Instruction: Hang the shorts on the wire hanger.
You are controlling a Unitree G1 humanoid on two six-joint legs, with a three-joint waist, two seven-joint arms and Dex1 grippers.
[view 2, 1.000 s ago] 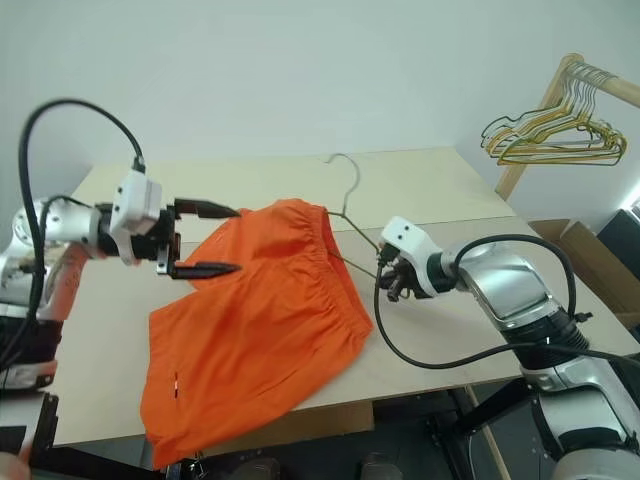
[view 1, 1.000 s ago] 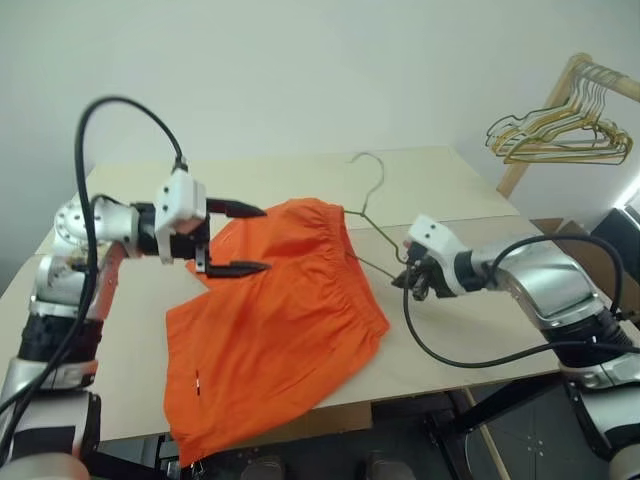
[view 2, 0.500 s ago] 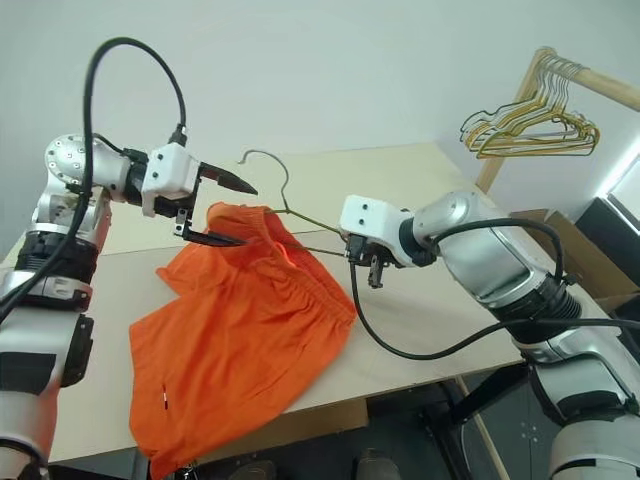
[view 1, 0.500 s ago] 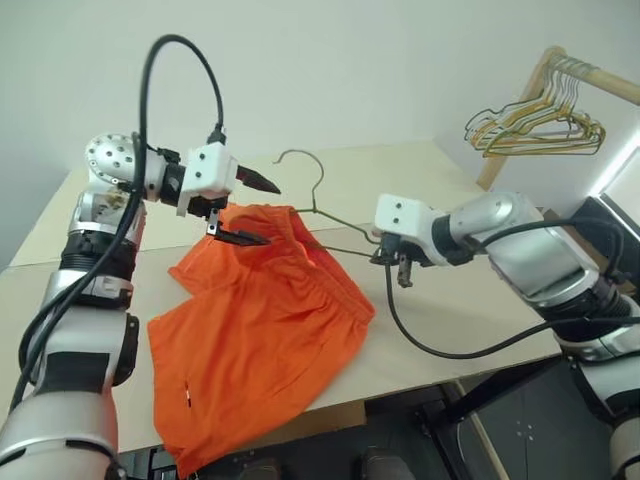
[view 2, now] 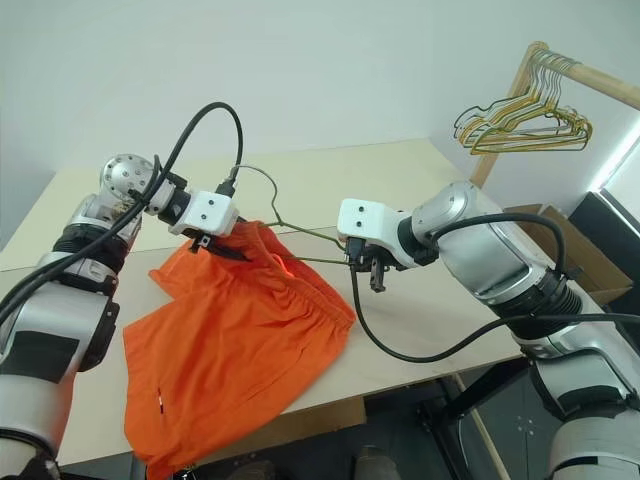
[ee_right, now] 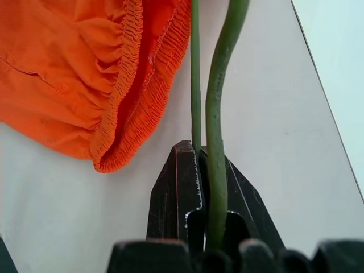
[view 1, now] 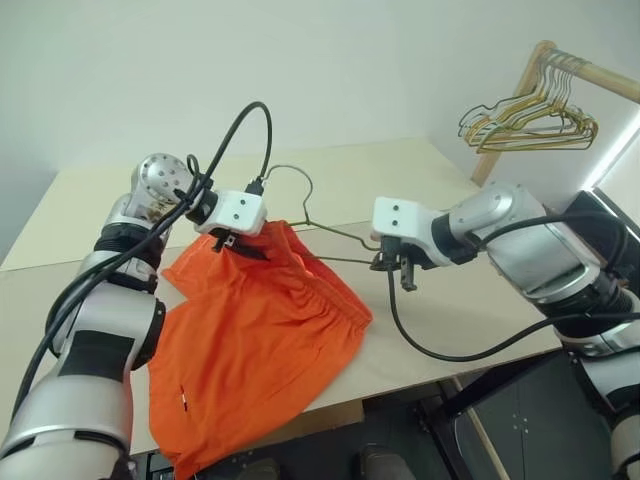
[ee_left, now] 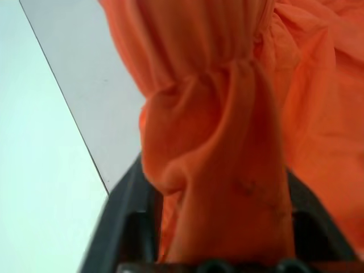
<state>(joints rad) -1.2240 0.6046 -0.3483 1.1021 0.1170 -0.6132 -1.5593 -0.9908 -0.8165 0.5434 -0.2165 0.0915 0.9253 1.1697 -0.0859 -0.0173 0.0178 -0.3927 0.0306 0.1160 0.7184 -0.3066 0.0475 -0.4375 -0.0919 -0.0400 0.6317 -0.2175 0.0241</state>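
The orange shorts [view 1: 262, 335] lie on the table, with their lower leg hanging over the front edge. My left gripper [view 1: 245, 247] is at the raised top of the gathered waistband. In the left wrist view the fabric [ee_left: 216, 148] is bunched between its black fingers [ee_left: 122, 219], so it is shut on the shorts. The thin olive-grey wire hanger [view 1: 335, 232] reaches from its hook [view 1: 290, 173] across the waistband to my right gripper [view 1: 384, 264]. That gripper is shut on the hanger's end, and the wire [ee_right: 219, 85] runs out from between its jaws beside the waistband [ee_right: 133, 79].
A bunch of gold wire hangers [view 1: 528, 122] hangs on a wooden rack at the right, beyond the table [view 1: 440, 175]. A black cable [view 1: 430, 348] loops down from my right wrist over the table's front right part. A cardboard box [view 2: 530, 215] stands past the right edge.
My left gripper came down from above the shorts onto the waistband's top and closed on the fabric. My right gripper shifted left and a little up with the hanger. The camera also turned.
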